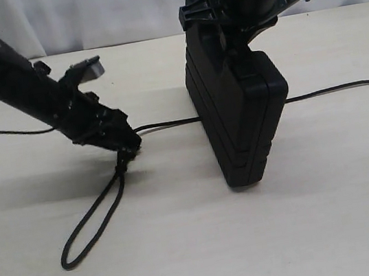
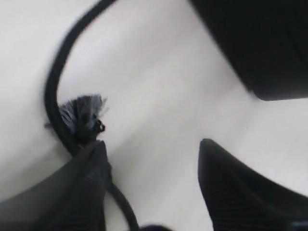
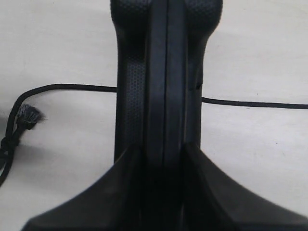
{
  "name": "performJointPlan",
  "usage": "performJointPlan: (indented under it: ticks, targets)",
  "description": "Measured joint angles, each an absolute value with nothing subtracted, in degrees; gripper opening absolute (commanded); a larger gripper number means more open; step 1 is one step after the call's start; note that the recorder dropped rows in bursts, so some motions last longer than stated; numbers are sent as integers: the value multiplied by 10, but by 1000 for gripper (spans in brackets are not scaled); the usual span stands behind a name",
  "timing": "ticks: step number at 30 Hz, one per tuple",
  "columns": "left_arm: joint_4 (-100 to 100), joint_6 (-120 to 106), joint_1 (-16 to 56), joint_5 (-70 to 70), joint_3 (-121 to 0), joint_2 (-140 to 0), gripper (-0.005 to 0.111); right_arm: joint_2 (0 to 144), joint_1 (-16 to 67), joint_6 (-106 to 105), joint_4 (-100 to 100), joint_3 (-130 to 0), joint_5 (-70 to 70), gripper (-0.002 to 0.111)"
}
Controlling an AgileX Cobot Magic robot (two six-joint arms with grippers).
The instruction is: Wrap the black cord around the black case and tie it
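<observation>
The black case (image 1: pixel 240 116) stands upright on its narrow edge in the middle of the table. My right gripper (image 1: pixel 239 39) comes down from above and is shut on its top edge; in the right wrist view the gripper (image 3: pixel 162 150) has a finger pressed against each face of the case (image 3: pixel 163 72). The black cord (image 1: pixel 93 221) passes the foot of the case, runs off to the right, and ends left in a narrow loop. My left gripper (image 1: pixel 129 148) sits low over the knot. It is open (image 2: pixel 151 159), the cord (image 2: pixel 53 82) beside one finger.
The pale table top (image 1: pixel 335 213) stretches in front of and to both sides of the case. A white curtain (image 1: pixel 117 9) closes off the back. A thin robot wire (image 1: pixel 3 130) trails under the left arm. The cord's frayed end (image 3: pixel 28 115) lies by the knot.
</observation>
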State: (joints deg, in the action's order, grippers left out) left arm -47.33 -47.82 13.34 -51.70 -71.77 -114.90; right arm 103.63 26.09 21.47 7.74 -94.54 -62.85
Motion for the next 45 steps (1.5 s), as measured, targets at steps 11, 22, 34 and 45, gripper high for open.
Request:
performJointPlan:
  ticks: [11, 22, 34, 45]
  targets:
    - [-143, -263, 209, -489, -735, -1122, 52, 1036, 261, 215, 77, -945, -628, 4]
    - [-126, -171, 281, -383, -734, -1172, 52, 1036, 261, 215, 77, -945, -628, 4]
    - [-41, -38, 281, -395, -734, -1172, 52, 1036, 261, 215, 77, -945, -628, 4]
    - [-46, -31, 281, -405, -734, -1204, 24, 1036, 261, 215, 77, -945, -628, 4]
